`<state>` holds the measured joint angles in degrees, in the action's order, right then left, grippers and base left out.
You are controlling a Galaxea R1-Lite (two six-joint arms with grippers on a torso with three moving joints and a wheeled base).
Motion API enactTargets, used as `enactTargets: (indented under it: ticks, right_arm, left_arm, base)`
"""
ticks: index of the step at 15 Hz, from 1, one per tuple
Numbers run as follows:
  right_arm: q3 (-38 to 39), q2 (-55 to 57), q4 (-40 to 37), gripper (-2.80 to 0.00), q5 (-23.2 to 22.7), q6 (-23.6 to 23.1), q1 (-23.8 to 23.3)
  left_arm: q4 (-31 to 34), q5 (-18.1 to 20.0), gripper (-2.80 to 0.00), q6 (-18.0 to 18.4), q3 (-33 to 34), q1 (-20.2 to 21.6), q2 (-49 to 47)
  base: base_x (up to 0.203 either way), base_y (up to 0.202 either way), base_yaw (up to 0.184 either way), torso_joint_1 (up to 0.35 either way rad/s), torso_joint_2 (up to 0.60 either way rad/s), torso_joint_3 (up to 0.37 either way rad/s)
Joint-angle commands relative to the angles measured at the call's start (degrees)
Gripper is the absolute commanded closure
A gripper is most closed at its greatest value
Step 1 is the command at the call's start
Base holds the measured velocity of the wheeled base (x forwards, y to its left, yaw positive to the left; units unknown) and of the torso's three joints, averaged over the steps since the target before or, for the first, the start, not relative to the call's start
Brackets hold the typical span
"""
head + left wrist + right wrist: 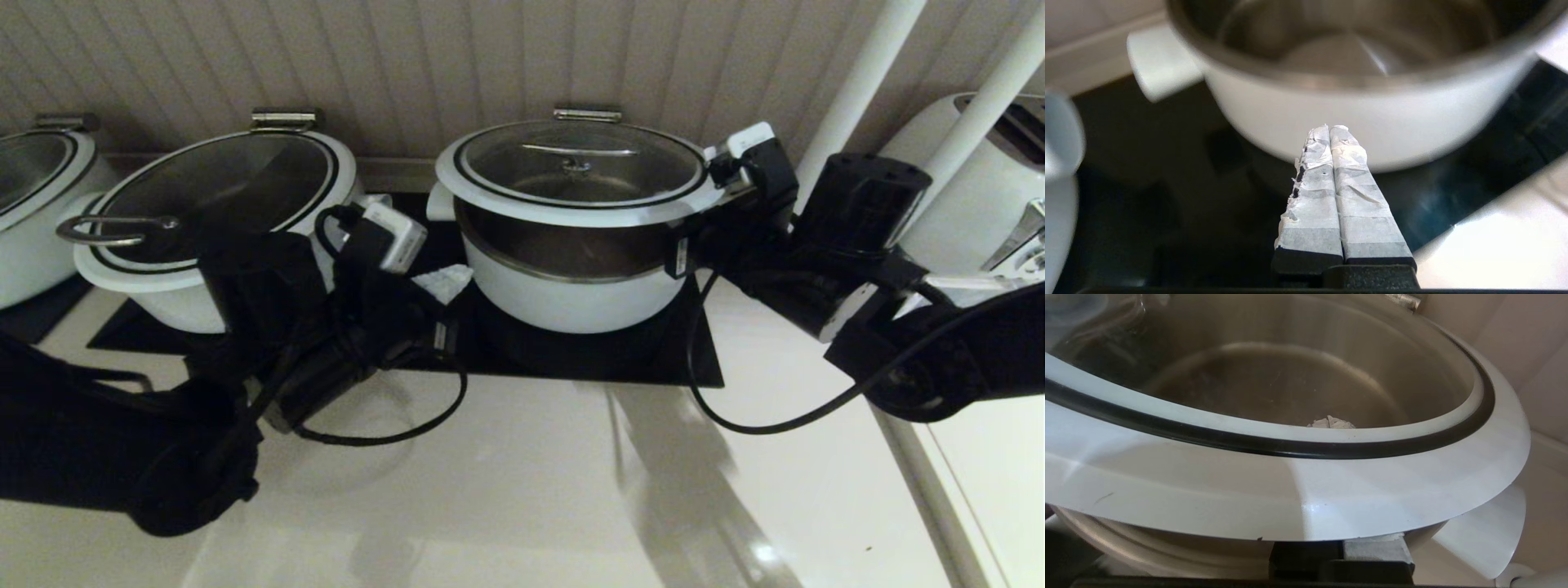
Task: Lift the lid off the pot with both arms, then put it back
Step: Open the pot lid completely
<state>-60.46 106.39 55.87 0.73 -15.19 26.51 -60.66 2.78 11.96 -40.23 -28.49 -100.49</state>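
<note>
Right hand (709, 175) props lid (575, 167) above pot (571, 286).

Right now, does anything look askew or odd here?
Yes: the lid hangs raised above the pot with only the right hand under its rim; the left hand is shut, low beside the pot, clear of the lid.

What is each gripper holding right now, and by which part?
Left gripper: shut, holding nothing, beside the pot. Right gripper: under the lid's right rim, propping it; clamping cannot be told.
</note>
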Motion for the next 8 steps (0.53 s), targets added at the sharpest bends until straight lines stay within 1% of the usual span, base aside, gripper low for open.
enactTargets:
  ticks: [1, 5, 6, 8]
  right_arm:
    - [-0.1, -0.2, 0.4, 0.0, 0.0, -0.1, 0.0]
    - [-0.2, -0.2, 0.4, 0.0, 0.0, -0.1, 0.0]
    - [-0.3, -0.2, 0.4, 0.0, 0.0, -0.1, 0.0]
    - [-0.7, -0.1, 0.4, 0.0, 0.0, -0.1, 0.0]
  left_arm:
    - [-0.3, 0.0, 0.0, 0.1, 5.8, 0.0, 5.8]
    - [-0.1, -0.1, 0.0, 0.1, 16.0, 1.0, 12.4]
    - [-0.1, -0.1, 0.0, 0.0, 18.7, 2.0, 14.4]
    - [0.1, 0.0, 0.0, -0.2, 22.6, 5.5, 18.1]
  base:
    - [0.0, 0.0, 0.0, 0.0, 0.0, 0.0]
    - [0.0, 0.0, 0.0, 0.0, 0.0, 0.0]
    - [0.0, 0.0, 0.0, 0.0, 0.0, 0.0]
    - [0.0, 0.0, 0.0, 0.0, 0.0, 0.0]
